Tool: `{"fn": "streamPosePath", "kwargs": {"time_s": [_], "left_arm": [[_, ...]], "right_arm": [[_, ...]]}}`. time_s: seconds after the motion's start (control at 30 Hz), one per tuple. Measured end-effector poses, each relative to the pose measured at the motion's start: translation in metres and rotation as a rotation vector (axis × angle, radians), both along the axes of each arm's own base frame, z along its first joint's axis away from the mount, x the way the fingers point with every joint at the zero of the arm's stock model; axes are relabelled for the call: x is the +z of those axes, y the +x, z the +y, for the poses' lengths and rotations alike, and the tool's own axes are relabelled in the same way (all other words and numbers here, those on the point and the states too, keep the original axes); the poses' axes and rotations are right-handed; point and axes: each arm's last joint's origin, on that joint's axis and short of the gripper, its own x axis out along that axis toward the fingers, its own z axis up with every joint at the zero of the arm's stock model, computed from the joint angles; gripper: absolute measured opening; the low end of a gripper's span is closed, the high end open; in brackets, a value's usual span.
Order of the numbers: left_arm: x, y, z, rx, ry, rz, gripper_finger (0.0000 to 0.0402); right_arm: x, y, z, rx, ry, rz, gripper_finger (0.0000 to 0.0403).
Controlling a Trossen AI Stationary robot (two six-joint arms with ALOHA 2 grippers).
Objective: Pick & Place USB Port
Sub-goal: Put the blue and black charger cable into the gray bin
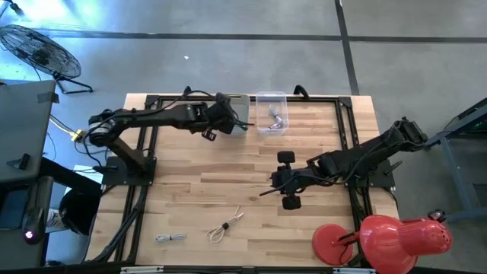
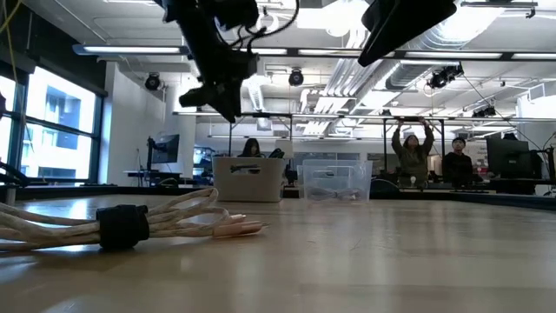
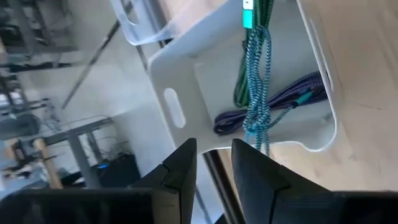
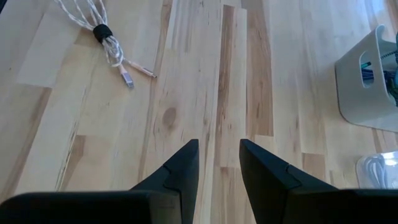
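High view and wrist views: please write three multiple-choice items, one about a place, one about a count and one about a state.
1. Where is the left gripper?
A. Over the white bin
B. Over the loose cables
C. Beside the red lamp

2. How many loose cables lie on the bare table?
A. One
B. Two
C. Four

3. How do the jaws of the right gripper stand?
A. Shut on a cable
B. Apart and empty
C. Out of view

Key:
1 A, since the left wrist view looks straight into the bin.
2 B, since the high view shows only a tan cable and a pale cable near the front edge.
3 B, since bare wood shows between the jaws in the right wrist view.
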Motion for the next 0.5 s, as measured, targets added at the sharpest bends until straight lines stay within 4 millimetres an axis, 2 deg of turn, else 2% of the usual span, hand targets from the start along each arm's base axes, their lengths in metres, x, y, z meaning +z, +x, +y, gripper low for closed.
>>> {"fn": "streamPosePath", "kwargs": {"time_s": [0.23, 0.37, 0.5], "left_arm": [[0.039, -0.026, -0.038, -0.011, 0.067, -0.083, 0.0097], [0.063, -0.049, -0.064, -0.030, 0.036, -0.191, 0.0097], [0.076, -0.070, -0.081, -0.072, 0.002, -0.238, 0.0097]], "right_arm": [[0.000, 0.000, 0.000, 0.001, -0.001, 0.005, 0.0108], [0.000, 0.000, 0.000, -0.001, -0.002, 0.006, 0.0108], [-0.001, -0.001, 0.000, -0.005, -0.001, 0.009, 0.0108]]}}
